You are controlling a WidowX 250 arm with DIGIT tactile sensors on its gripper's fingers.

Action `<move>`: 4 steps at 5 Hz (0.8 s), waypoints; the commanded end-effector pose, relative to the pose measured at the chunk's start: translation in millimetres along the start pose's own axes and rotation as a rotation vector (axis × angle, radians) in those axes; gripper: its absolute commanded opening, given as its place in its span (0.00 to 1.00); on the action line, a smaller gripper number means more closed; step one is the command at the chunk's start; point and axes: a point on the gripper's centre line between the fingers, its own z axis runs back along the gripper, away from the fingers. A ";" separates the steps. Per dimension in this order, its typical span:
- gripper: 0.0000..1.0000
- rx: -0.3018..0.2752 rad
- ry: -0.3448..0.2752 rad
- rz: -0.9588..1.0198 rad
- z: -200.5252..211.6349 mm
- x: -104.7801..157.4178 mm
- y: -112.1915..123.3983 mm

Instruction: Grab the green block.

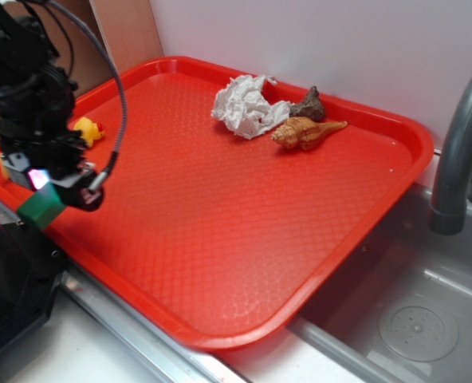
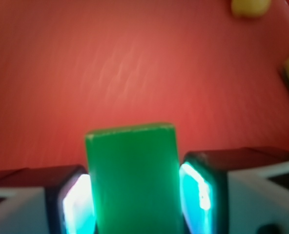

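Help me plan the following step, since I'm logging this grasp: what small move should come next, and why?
Probably a short straight lift. The gripper is shut on the small solid green rectangular block, pads against both sides, low over the red plastic tray; raising it would confirm the hold.

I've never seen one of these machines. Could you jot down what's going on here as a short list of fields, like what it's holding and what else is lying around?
holding: green block, pinched between the two fingers of the gripper
where: near the left edge of the red tray
gripper state: closed on the block
far end of tray: crumpled white paper, tan spiral seashell, small dark brown lump
behind the arm: yellow toy, partly hidden
beside tray: grey faucet over a sink
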 end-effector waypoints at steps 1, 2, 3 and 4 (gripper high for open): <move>0.00 0.173 0.018 -0.225 105.1 13.5 -22.8; 0.00 0.165 0.010 -0.225 135.4 60.3 -47.3; 0.00 0.138 0.008 -0.198 141.4 98.5 -51.3; 0.00 0.132 -0.010 -0.176 141.4 118.7 -52.6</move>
